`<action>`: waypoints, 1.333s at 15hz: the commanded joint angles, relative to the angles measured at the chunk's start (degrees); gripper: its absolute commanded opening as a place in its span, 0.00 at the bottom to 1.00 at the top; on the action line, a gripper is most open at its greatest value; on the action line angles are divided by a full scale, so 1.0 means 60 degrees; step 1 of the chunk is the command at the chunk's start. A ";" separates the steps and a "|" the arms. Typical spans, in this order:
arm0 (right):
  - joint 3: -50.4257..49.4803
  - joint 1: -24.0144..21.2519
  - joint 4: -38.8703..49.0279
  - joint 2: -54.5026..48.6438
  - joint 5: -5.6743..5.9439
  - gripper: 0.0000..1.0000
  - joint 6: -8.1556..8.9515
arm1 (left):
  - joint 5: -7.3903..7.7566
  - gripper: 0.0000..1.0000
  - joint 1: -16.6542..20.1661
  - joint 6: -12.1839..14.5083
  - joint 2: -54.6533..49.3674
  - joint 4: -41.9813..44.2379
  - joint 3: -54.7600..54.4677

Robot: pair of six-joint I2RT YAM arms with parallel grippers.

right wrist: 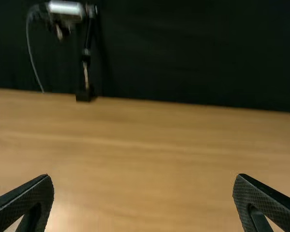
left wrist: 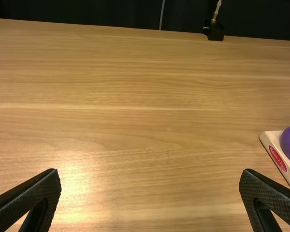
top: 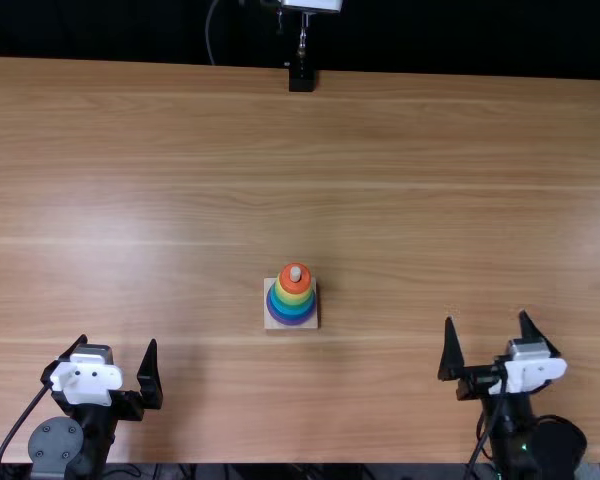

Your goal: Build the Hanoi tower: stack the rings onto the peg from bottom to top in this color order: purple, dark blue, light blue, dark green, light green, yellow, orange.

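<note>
**Ring tower stands on its base, both claws spread and empty**

The ring tower (top: pixel 295 297) stands upright on its square, pale wooden base (top: pixel 270 322), out on the table (top: pixel 400 220); the orange ring (top: pixel 285 281) is uppermost, with the rounded tip of the peg (top: pixel 295 273) poking up through it; the yellow ring (top: pixel 283 292) lies beneath, then green, then blue, and the purple ring (top: pixel 293 323) is lowest, close against the base; where one green or one blue gives way to the next, I cannot tell.

The left claw (top: pixel 118 340) is to the left of the tower and nearer the table's near edge, well apart from it; its fingers are released and wide, with nothing between them; in the left wrist view a corner of the base, bearing a red oval label (left wrist: pixel 277 158), shows with part of the purple ring and a blue-green ring above it.

The right claw (top: pixel 486 317) is to the right of the tower, also well apart; its fingers are released and wide, holding nothing.

Beyond the tower, at the table's far edge, is a black clamp (top: pixel 301 79) with a metal rod (top: pixel 303 40) rising from it; a thin cable (top: pixel 209 35) hangs just beside, against a dark backdrop (top: pixel 460 35).
</note>
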 commanded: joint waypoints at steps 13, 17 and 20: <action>-0.1269 -0.0274 -0.3008 -0.1834 0.0611 1.00 0.0030 | 0.0046 1.00 0.0029 0.0103 -0.0115 -0.0747 -0.1062; -0.1269 -0.0259 -0.3025 -0.1834 0.0575 1.00 -0.0058 | 0.0046 1.00 0.0029 0.0103 -0.0115 -0.0747 -0.1062; -0.1269 -0.0259 -0.3025 -0.1834 0.0575 1.00 -0.0058 | 0.0046 1.00 0.0029 0.0103 -0.0115 -0.0747 -0.1062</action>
